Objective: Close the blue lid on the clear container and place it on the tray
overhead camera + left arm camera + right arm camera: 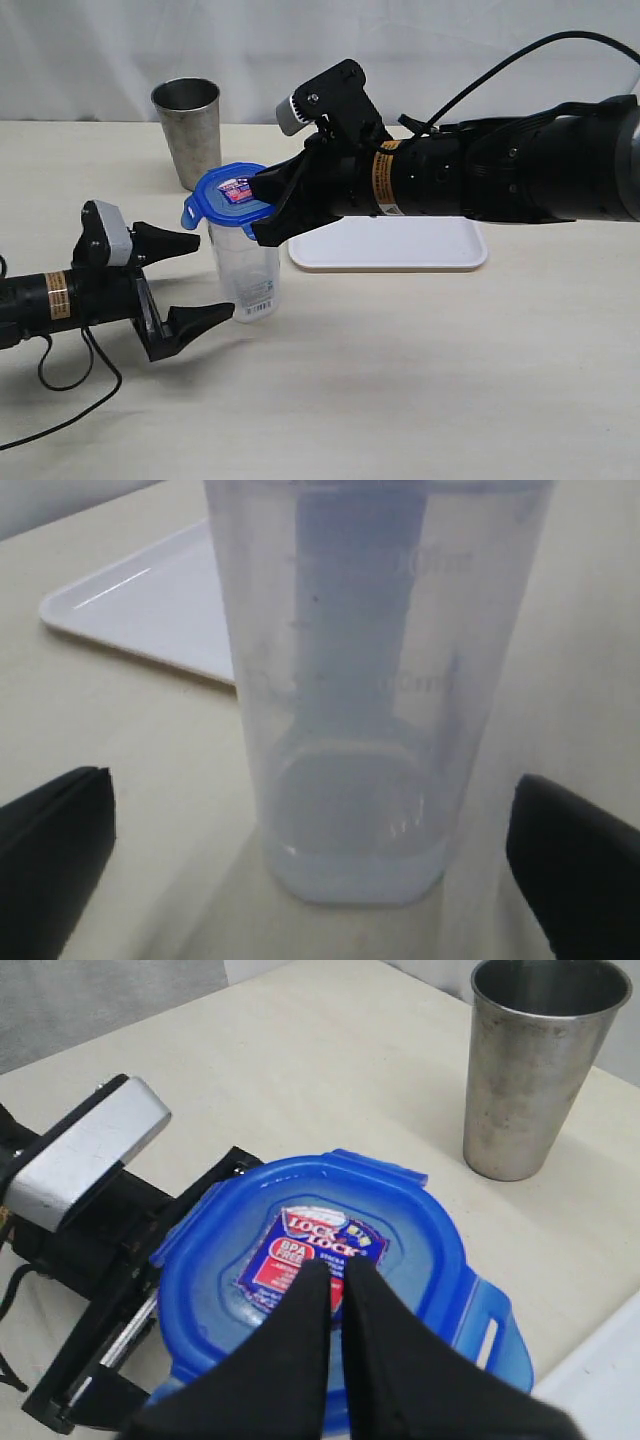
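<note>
The clear container (247,272) stands upright on the table with the blue lid (222,197) sitting on its mouth, flaps sticking outward. My right gripper (258,195) is shut, and its joined tips rest on the sticker in the middle of the lid (400,1225); the right gripper (335,1266) holds nothing. My left gripper (212,277) is open, low at the container's base, one finger on each side and neither touching it. In the left wrist view the container (370,700) stands between the fingers (60,850) with clear space on both sides. The white tray (400,258) lies just behind and to the right.
A grey metal tumbler (187,128) stands behind the container, a little to the left, near the table's back edge; it also shows in the right wrist view (535,1070). The right arm stretches over the tray. A black cable loops on the table by the left arm.
</note>
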Tool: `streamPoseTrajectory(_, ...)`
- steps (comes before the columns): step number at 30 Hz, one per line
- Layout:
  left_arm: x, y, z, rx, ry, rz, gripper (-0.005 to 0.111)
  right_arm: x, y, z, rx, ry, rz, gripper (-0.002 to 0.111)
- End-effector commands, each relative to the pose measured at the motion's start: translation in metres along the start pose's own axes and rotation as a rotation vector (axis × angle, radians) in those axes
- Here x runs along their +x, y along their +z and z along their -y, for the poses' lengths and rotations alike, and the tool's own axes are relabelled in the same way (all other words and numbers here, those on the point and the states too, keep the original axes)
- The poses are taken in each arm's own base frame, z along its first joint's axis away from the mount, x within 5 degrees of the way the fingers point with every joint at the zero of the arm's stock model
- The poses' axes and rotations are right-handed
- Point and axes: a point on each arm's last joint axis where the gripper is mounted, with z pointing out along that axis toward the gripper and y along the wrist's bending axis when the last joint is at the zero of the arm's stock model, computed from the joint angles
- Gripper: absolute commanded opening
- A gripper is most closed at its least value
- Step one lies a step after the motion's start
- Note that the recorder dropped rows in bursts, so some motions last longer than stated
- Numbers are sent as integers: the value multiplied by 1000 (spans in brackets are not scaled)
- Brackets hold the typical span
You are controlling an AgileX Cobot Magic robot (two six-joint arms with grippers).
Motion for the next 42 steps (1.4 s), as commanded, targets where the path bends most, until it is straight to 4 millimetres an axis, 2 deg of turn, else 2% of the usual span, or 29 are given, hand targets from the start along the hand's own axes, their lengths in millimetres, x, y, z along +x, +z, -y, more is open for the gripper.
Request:
streamPoseTrajectory(1,-10,18,-4,29,61,51,105,7,4,2,16,-17,-36,4)
streamPoseTrajectory(8,-26,39,-6,24,30,96,105,7,4,2,16,-17,-36,4)
streamPoseTrajectory(10,-23,40,-7,8,14,95,105,7,4,2,16,-17,-36,4)
streamPoseTrajectory(15,0,45,-8,-42,-65,60,105,7,4,2,16,-17,-36,4)
streamPoseTrajectory(18,-1,46,-9,-47,-64,64,105,7,4,2,16,-17,-36,4)
streamPoseTrajectory(24,-15,67,1,28,-4,95,105,7,3,2,18,-18,-37,4)
streamPoseTrajectory(29,-15,66,-3,19,-1,99,105,8,3,4,34,-18,-45,4)
streamPoseTrajectory(37,-10,53,-17,-21,-17,93,105,8,3,4,34,-18,-45,4)
streamPoseTrajectory(42,-11,55,-14,-3,-16,92,105,8,3,4,34,-20,-45,4)
